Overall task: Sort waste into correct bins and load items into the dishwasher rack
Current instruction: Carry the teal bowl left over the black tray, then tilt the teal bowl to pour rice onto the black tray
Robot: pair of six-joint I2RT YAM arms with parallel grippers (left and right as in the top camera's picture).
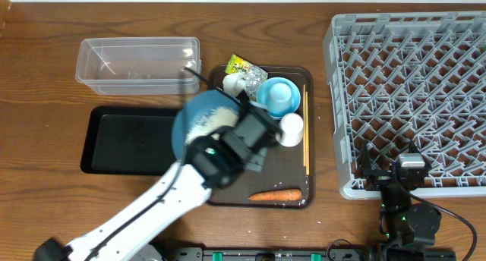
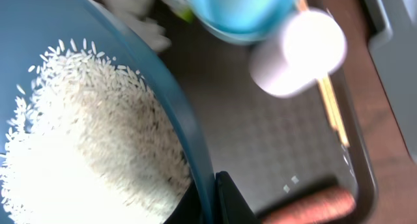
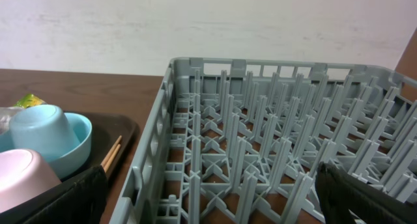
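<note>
As the left claw (image 2: pixel 218 196) pinches the thin rim of the big round dark-blue bowl (image 2: pixel 39 28), its jaws are closed tight on that edge, one dark finger on each side. That bowl is smooth and glossy and holds a loose heap of white rice grains (image 2: pixel 85 139). From overhead it lies across the right end of the shallow black rectangular tray (image 1: pixel 121 139) and the left edge of the larger dark brown serving tray (image 1: pixel 281 170), whose floor has a fine dimpled texture.

Behind the black tray stands the clear plastic rectangular tub (image 1: pixel 83 64). On the serving tray a small light-blue bowl (image 1: pixel 277 94) carries an upturned cup, with a small white cup (image 1: pixel 291 127) standing upside down just beside it. Two thin wooden chopsticks (image 1: pixel 305 132) run along the right edge and a small orange carrot (image 1: pixel 275 193) lies at the front. A crumpled white paper tissue (image 1: pixel 234 83) and a yellow-green printed wrapper (image 1: pixel 239 65) sit at the back.

The right claw (image 3: pixel 212 191) is spread wide and holds nothing, at the near wall of the large grey plastic rack (image 3: pixel 260 152) of upright pegs.
</note>
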